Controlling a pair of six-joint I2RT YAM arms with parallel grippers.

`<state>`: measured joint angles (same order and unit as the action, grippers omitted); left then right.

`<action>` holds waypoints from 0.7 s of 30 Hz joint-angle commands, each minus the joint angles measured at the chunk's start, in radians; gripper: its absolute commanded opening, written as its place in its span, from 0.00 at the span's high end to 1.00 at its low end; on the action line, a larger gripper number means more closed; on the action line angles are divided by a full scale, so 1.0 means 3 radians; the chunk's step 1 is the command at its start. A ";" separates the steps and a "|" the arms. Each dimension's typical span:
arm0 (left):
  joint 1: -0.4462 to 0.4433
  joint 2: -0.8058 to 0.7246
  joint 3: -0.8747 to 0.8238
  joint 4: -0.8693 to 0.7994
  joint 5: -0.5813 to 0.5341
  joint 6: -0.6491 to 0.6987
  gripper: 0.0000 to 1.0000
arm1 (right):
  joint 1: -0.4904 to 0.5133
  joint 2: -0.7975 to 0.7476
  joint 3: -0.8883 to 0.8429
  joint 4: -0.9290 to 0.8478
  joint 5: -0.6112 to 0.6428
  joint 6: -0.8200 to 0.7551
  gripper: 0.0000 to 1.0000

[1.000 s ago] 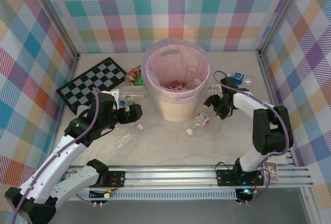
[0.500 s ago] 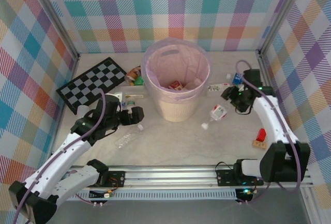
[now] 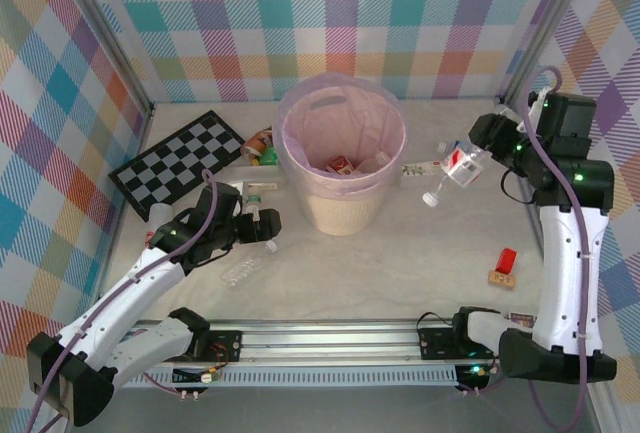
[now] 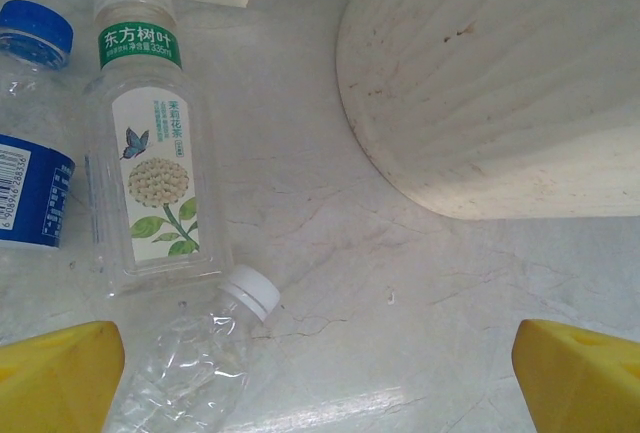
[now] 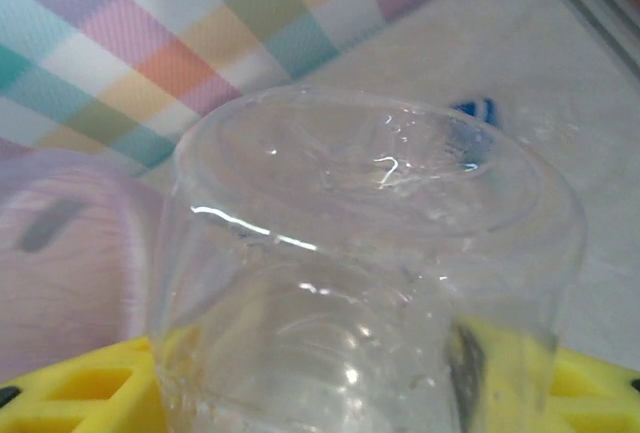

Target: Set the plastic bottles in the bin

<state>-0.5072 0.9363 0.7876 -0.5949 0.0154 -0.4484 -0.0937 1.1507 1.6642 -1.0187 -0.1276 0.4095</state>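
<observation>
Beside bin [image 3: 345,215], bottle [image 3: 460,161] aslant, cap downward

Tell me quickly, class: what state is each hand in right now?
Left hand: open, holding nothing.
Right hand: closed on a clear bottle with a red label.

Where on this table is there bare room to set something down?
Bare tabletop lies in front of the bin, between the crushed clear bottle and the red block, down to the rail. Crowded between the chessboard and the bin, where bottles lie.
</observation>
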 commanded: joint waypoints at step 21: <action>0.0025 -0.0143 -0.0145 0.0316 0.0527 -0.0141 0.04 | 0.1225 0.1100 0.0989 0.0976 -0.0793 -0.0206 0.38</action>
<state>-0.5072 0.9089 0.7406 -0.4721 0.1719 -0.4828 0.2302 1.4303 1.9160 -0.6842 -0.4263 0.4442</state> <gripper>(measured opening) 0.960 0.617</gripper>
